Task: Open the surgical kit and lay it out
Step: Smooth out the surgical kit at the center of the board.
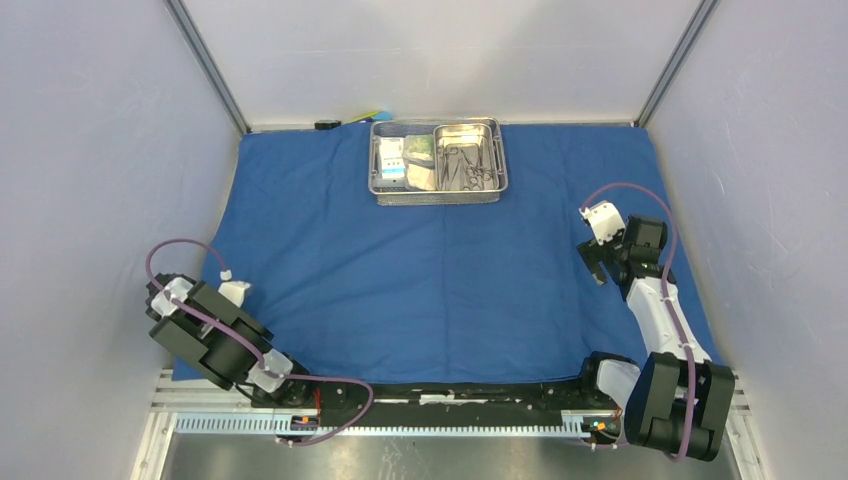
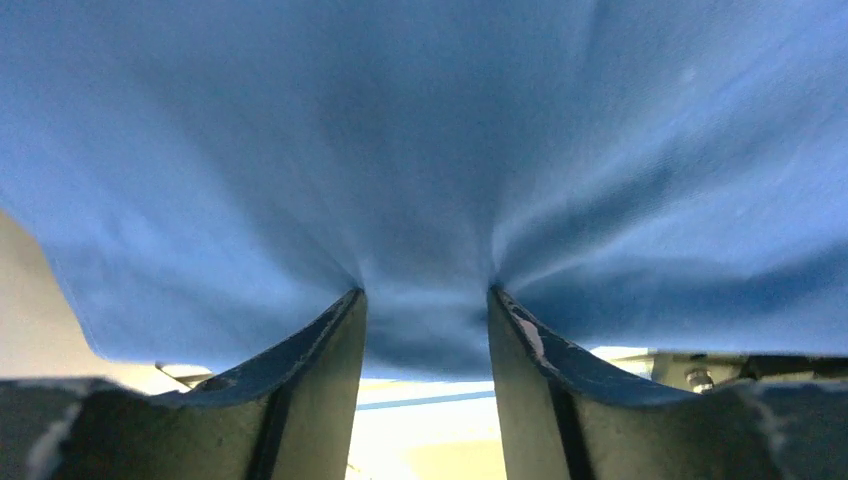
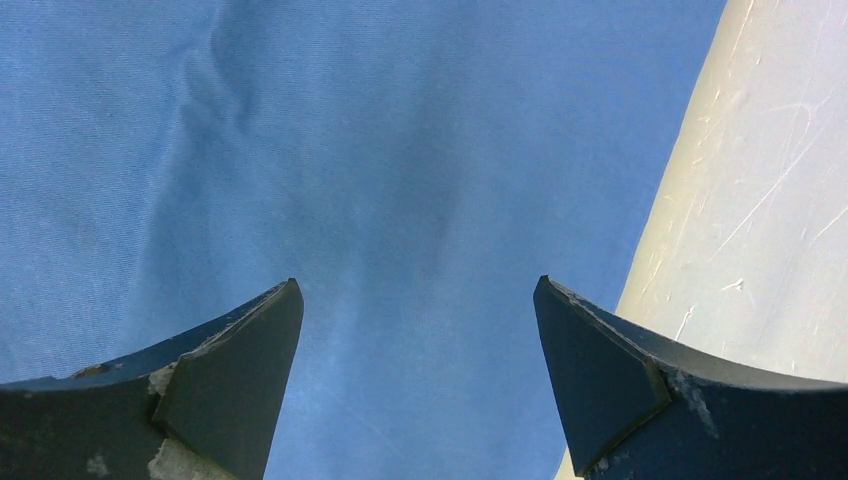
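The blue cloth wrap [image 1: 440, 270] lies spread flat over the table. At its far middle stands the wire-mesh steel tray [image 1: 438, 197], holding the smaller steel pan [image 1: 497, 150] with slim metal instruments [image 1: 466, 166] and clear packets [image 1: 418, 165]. My left gripper [image 1: 235, 292] is at the cloth's near-left corner. In the left wrist view the gripper [image 2: 427, 292] has the cloth [image 2: 420, 150] puckered between its fingertips, creases running out from both tips. My right gripper [image 1: 597, 265] hovers over the cloth's right side, and in its own view the gripper [image 3: 415, 285] stands open above flat cloth [image 3: 400, 150].
A small white-and-blue block [image 1: 392, 160] sits in the tray's left part. A yellow-blue object [image 1: 365, 117] and a small black item [image 1: 325, 125] lie by the back wall. Bare pale table [image 3: 760, 200] shows past the cloth's right edge. Side walls close in left and right.
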Controlling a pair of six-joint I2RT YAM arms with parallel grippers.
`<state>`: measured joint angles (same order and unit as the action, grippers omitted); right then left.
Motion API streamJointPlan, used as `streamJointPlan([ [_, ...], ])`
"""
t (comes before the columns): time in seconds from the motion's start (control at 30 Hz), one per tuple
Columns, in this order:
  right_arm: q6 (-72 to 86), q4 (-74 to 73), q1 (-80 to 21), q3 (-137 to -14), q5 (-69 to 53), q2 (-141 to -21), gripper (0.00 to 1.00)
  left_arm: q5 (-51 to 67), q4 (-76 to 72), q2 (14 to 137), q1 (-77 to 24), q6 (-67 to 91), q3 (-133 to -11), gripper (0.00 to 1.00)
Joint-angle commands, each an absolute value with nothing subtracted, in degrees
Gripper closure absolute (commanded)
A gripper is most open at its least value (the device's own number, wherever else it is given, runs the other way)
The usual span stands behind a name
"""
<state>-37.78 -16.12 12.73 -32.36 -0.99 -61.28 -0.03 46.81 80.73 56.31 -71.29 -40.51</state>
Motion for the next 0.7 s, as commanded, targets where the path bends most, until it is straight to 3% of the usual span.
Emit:
streamJointPlan([
  [0.0, -38.5, -14.4, 12.4, -33.6, -1.0, -61.8, 0.07, -0.8, 55.9, 79.7, 57.4, -75.1, -44.8, 0.36],
  [0.13, -38.2, -15.3, 12.4, -35.3, -2.0, -61.5, 0.06, 9.5, 64.1, 77.0, 55.4, -73.6, -52.4, 0.03],
  [0.17, -38.0, -15.5, 12.3, -35.6, -2.5, -61.4, 0.06, 11.9, 64.8, 76.2, 54.2, -71.9, -54.3, 0.0],
  [0.4, -35.7, -15.9, 12.4, -38.8, -8.1, -63.2, 0.06, 22.8, 59.3, 76.1, 38.6, -52.1, -62.5, 0.0],
  [0.53, -32.6, -14.4, 11.7, -42.5, -12.1, -66.7, 0.06, 22.8, 48.5, 81.4, 29.6, -37.8, -65.2, 0.0],
  [0.67, -29.1, -10.8, 10.3, -46.0, -12.4, -69.4, 0.05, 25.1, 39.6, 90.2, 27.6, -24.6, -73.0, 0.0],
])
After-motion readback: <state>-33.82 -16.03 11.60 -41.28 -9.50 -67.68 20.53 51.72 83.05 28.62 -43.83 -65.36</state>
